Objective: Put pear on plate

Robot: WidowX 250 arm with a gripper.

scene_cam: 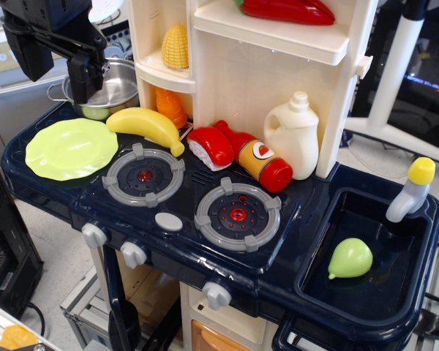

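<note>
The light-green pear (350, 258) lies on its side in the dark sink basin (316, 281) at the front right, its tip pointing left. The lime-green plate (71, 148) lies flat on the left end of the dark blue stove top. My black gripper (84, 93) hangs at the back left, over the steel pot (117, 86) just behind the plate and far from the pear. Its fingers are open. Nothing shows in them.
A yellow banana (146, 124) lies right of the plate. Two grey burners (144, 176) (238, 215) fill the stove middle. A red food piece (211, 146), a red-orange bottle (260, 159) and a cream jug (293, 137) stand behind. A faucet (412, 191) rises by the sink.
</note>
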